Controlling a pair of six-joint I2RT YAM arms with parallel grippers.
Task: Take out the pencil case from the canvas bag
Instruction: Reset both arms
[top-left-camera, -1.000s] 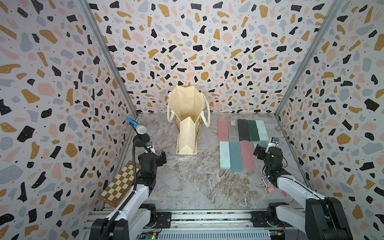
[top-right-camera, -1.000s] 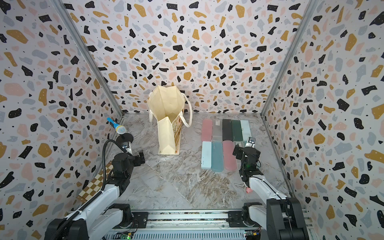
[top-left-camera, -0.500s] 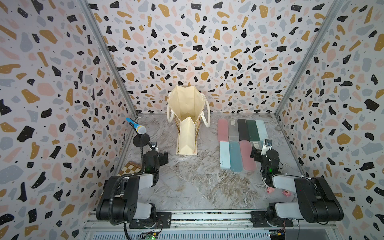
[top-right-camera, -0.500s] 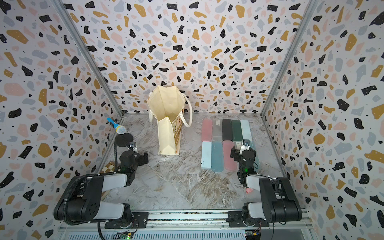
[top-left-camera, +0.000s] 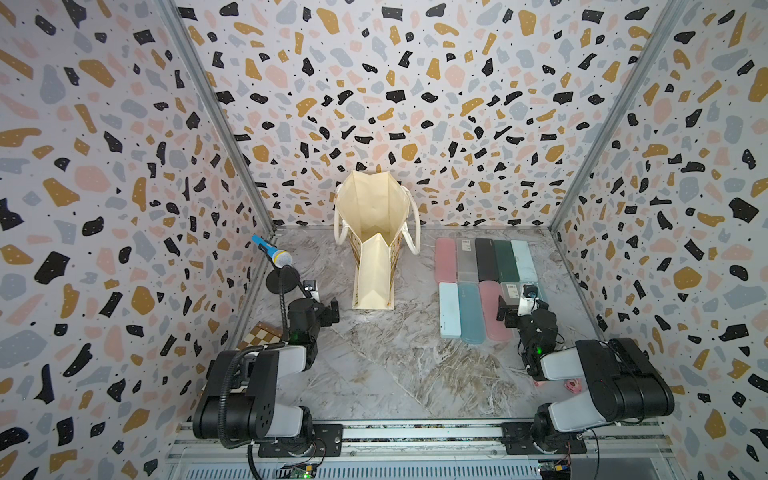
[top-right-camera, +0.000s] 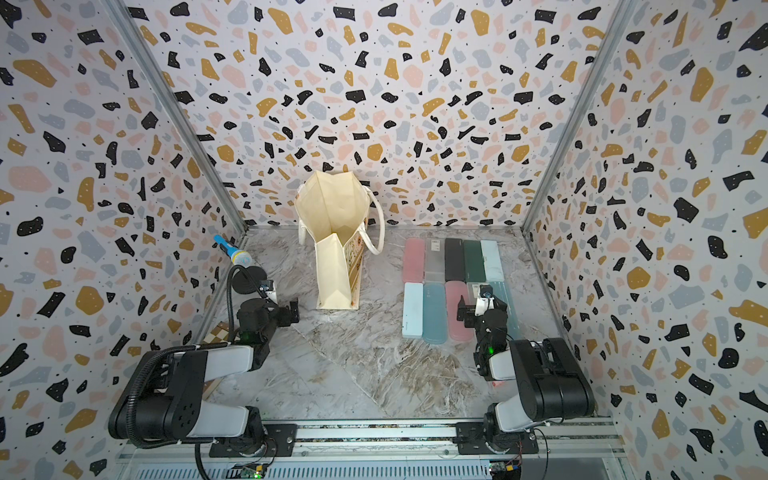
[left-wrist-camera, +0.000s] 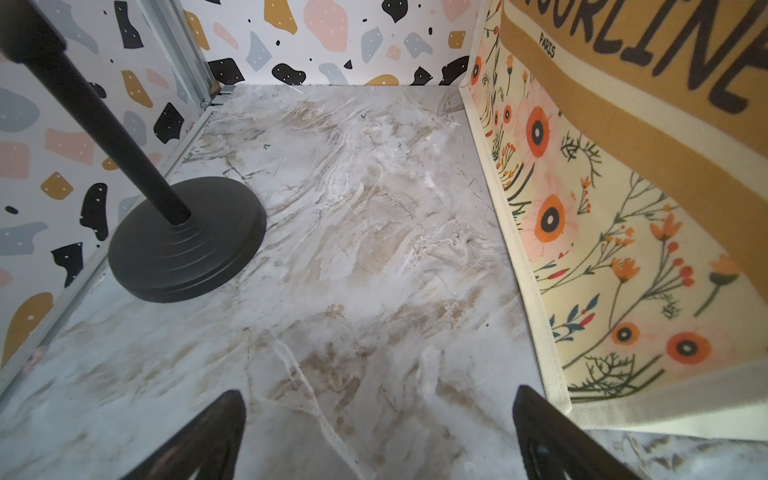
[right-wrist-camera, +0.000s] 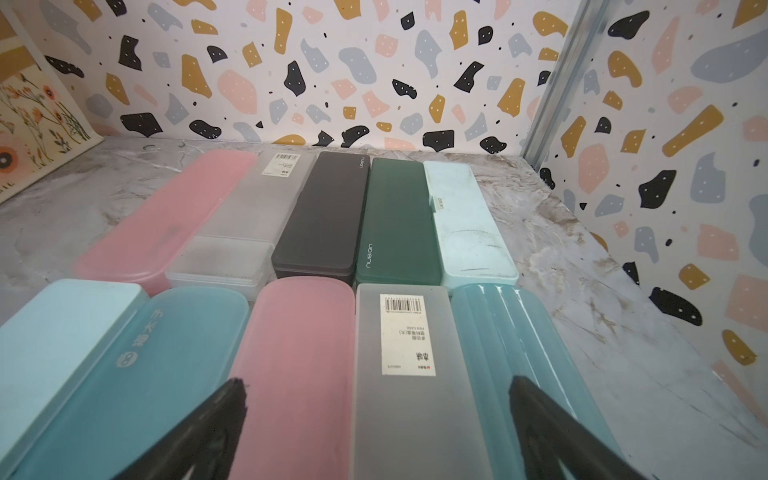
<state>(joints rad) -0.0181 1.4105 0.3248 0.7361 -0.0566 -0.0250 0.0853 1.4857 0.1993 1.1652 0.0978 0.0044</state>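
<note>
Canvas bag (top-left-camera: 374, 270) upright, long axis front-to-back, just right of left gripper (left-wrist-camera: 376, 395), jaws apart, empty; right gripper (right-wrist-camera: 374, 382) farther, likewise apart.

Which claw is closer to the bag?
Left. The left claw is just beside the bag, not touching it. The right claw hangs over the pencil cases, farther off.
</note>
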